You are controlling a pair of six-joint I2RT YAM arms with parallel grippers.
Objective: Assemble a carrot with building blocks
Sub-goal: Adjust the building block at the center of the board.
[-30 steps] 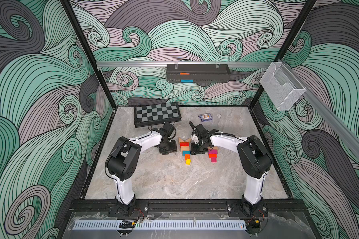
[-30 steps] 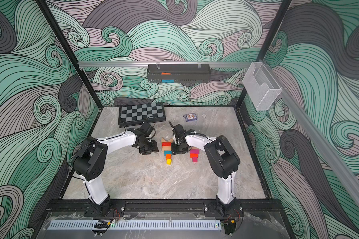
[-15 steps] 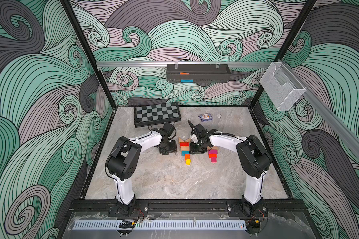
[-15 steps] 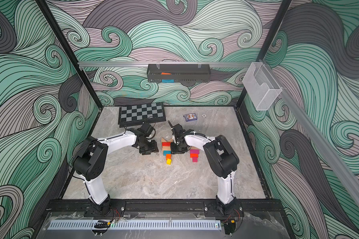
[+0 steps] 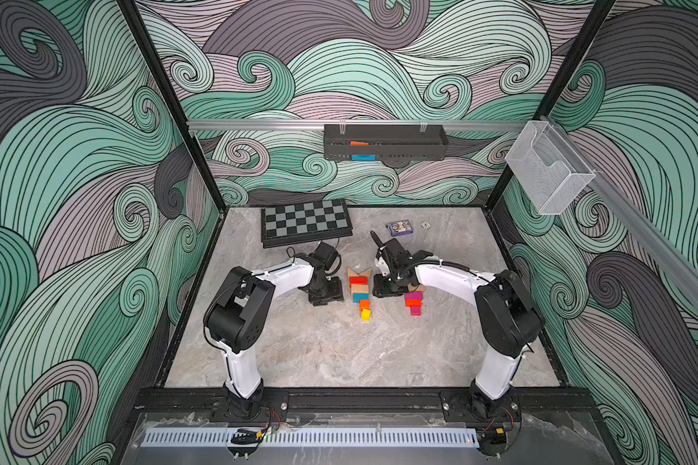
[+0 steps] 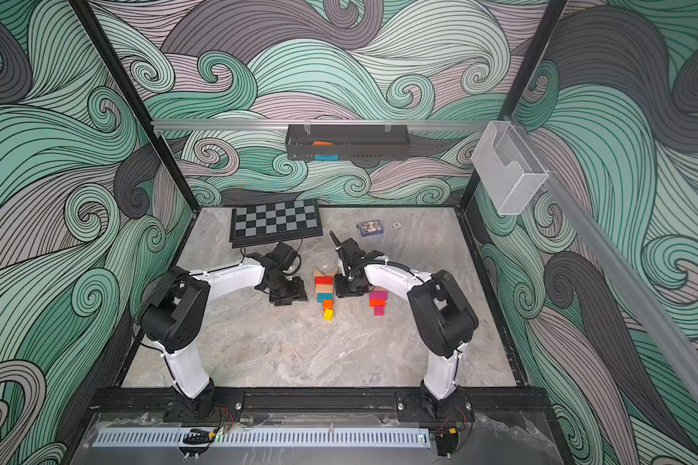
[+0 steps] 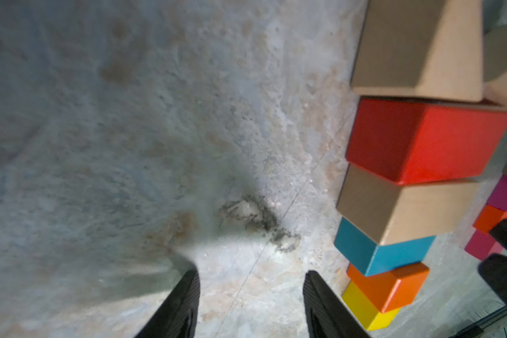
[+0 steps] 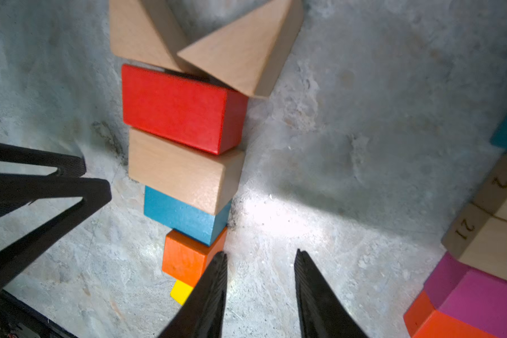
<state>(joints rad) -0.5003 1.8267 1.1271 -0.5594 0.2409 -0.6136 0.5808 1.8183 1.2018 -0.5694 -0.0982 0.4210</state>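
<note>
Hanging on the rail (image 5: pixel 258 125), a black tray (image 5: pixel 403 141) holds orange and teal blocks (image 5: pixel 358 143) — low over the worktop (image 5: pixel 339 354), left end effector (image 7: pixel 251 273) and right end effector (image 8: pixel 260 254), half open and empty, flank the building blocks (image 5: pixel 359 289).

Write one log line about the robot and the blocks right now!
left gripper: open, empty | right gripper: open, empty | block row: tan wedges, red, tan, teal, orange, yellow | spare blocks: clustered beside row

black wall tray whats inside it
Over the front of the black wall tray an orange piece shows. A blue piece shows at its bottom edge; inside or beneath, I cannot tell. The front wall covers anything else.
</note>
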